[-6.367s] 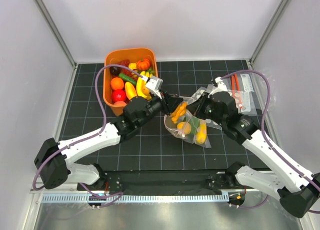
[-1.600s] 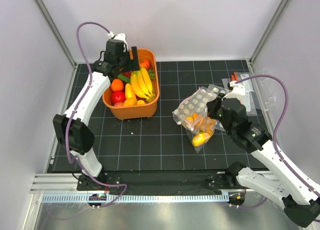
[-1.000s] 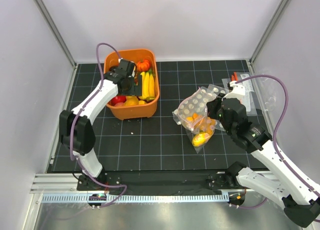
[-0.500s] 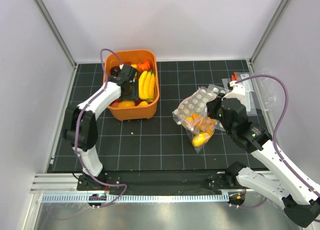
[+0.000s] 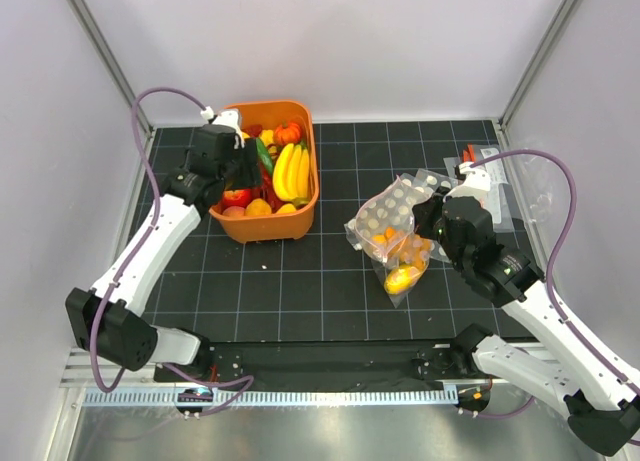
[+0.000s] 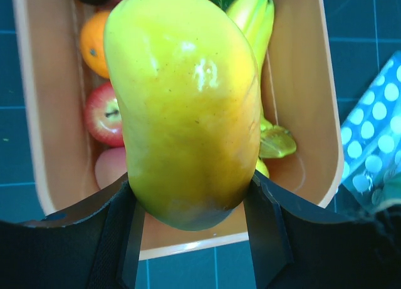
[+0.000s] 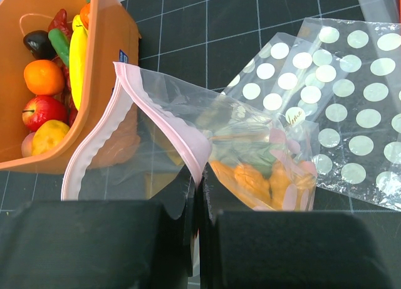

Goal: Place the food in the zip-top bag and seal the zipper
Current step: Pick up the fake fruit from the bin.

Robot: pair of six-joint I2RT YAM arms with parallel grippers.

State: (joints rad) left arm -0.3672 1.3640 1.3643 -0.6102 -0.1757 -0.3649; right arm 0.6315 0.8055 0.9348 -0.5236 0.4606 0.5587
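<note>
My left gripper [image 6: 191,204] is shut on a large glossy yellow-green toy mango [image 6: 185,101] and holds it above the orange bin [image 6: 301,82]. In the top view this gripper [image 5: 238,169] is over the bin's left half. My right gripper [image 7: 199,179] is shut on the pale pink zipper strip [image 7: 160,110] of the clear zip-top bag [image 7: 250,157] and holds its mouth up and open toward the bin. Orange, yellow and green toy food [image 7: 250,176] lies inside the bag. In the top view the bag [image 5: 400,256] sits right of centre at my right gripper [image 5: 425,221].
The orange bin [image 5: 300,206] holds bananas [image 5: 288,171], a red apple [image 6: 103,113], an orange [image 6: 94,44] and several other toys. White-polka-dotted bags [image 7: 338,76] lie under and behind the clear bag. Small clear bags with red-orange strips [image 5: 482,176] lie at the far right.
My left gripper was down in the bin; now it has come up and shifted left with the mango in it. The right arm and the bag have not moved since then.
</note>
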